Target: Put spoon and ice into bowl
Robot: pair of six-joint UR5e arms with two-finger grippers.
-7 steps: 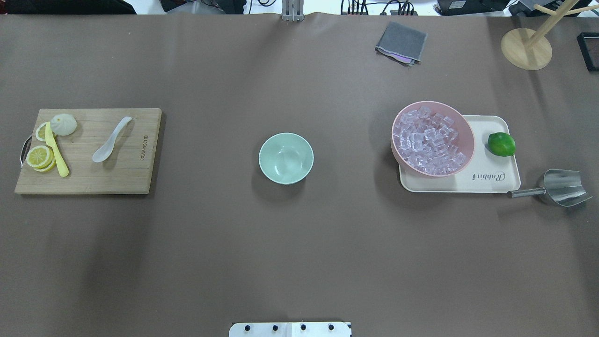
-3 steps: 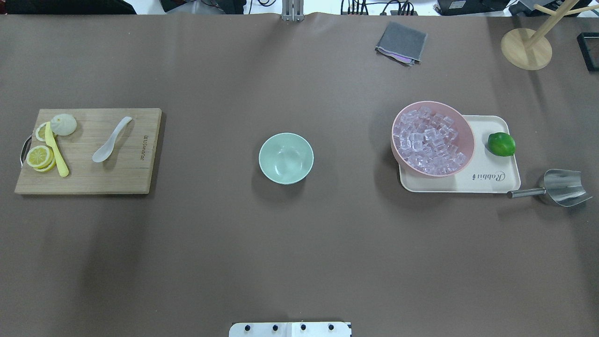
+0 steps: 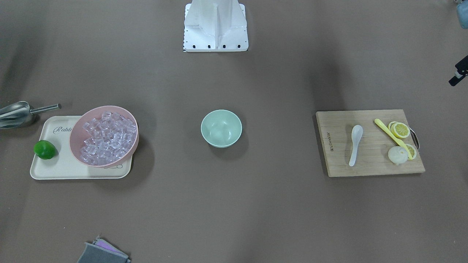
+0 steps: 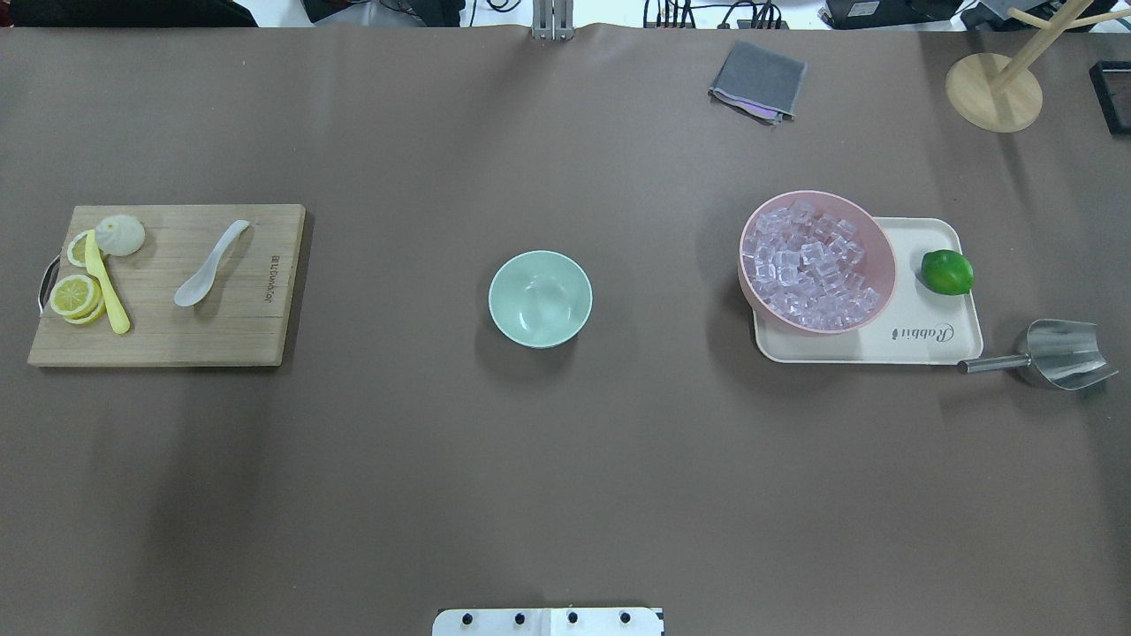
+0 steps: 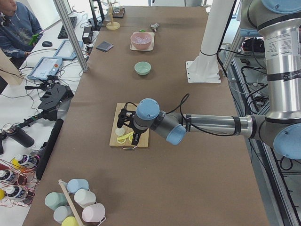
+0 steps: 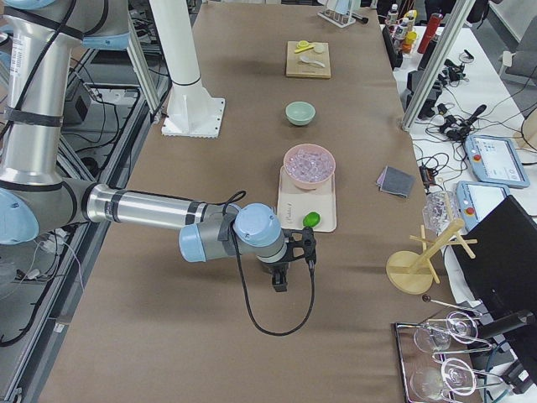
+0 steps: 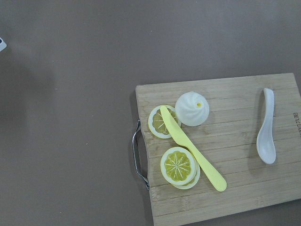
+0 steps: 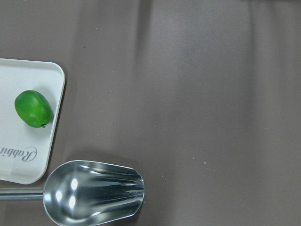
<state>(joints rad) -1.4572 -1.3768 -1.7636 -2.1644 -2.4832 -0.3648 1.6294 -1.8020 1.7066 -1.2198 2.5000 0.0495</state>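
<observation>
The white spoon lies on the wooden cutting board at the left; it also shows in the front view and the left wrist view. The empty mint-green bowl stands mid-table. Clear ice cubes fill a pink bowl. My left gripper hangs above the board's handle end, seen in the left side view and partly at the front view's right edge. My right gripper hangs above the table near the tray, seen only in the right side view. Both are open.
The pink bowl sits on a cream tray with a green lime. A metal scoop lies right of the tray. The board also holds a yellow knife, lemon slices and a white bun. A grey cloth and a wooden stand sit at the back.
</observation>
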